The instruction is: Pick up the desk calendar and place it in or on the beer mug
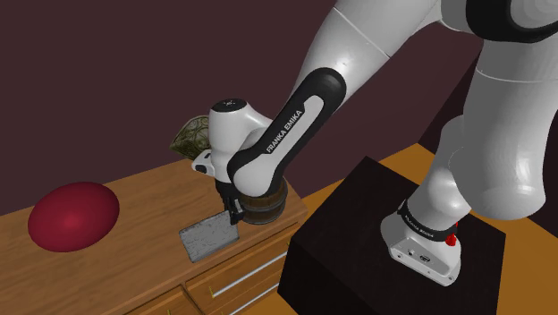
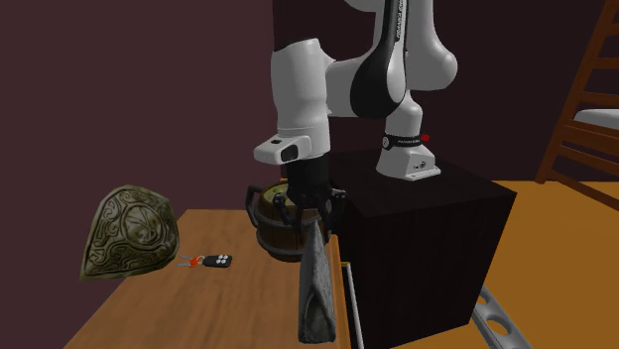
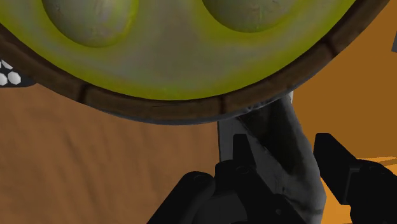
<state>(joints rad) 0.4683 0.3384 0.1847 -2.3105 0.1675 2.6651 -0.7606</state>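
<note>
Now the pincer (image 1: 231,204) is open around the desk calendar (image 1: 209,238).
Its open fingers are either side of the grey calendar's top edge, and the calendar stands just beside the brown beer mug (image 1: 268,208), near the counter's (image 1: 143,215) front edge.

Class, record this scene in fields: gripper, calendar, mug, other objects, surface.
gripper: open around top edge of desk calendar
desk calendar: grey, beside the beer mug, not yet in it
beer mug: wood-banded barrel, yellow-green inside, upright
other objects: red oval, green shield, key fob
surface: wooden counter with drawers
</note>
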